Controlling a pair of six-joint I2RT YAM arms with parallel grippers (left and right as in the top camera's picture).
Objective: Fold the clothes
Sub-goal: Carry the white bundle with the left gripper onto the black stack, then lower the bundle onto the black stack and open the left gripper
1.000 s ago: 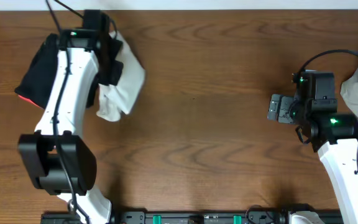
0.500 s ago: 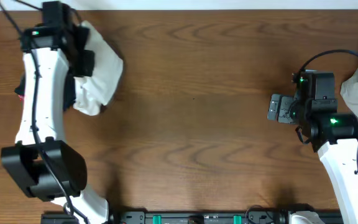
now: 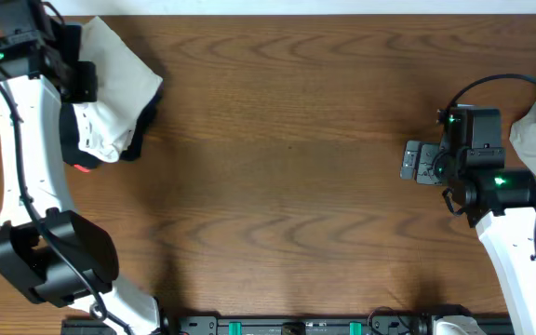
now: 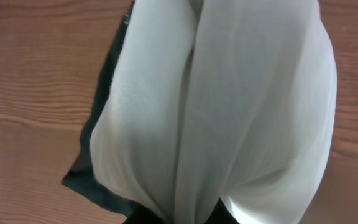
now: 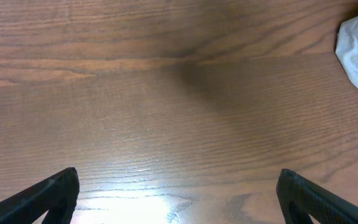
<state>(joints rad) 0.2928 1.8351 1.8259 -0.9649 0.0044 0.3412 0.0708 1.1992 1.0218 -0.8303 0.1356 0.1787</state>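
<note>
Overhead, the left gripper is clamped on the folded white cotton T-shirt at the brown wooden table's far left corner, above a black folded garment. The left wrist view shows the shirt bunched. In the right wrist view, the right gripper stands wide apart, gripping nothing.

The left arm and right arm are wearing white shells over black joints (green lights glowing), black cables looping.
</note>
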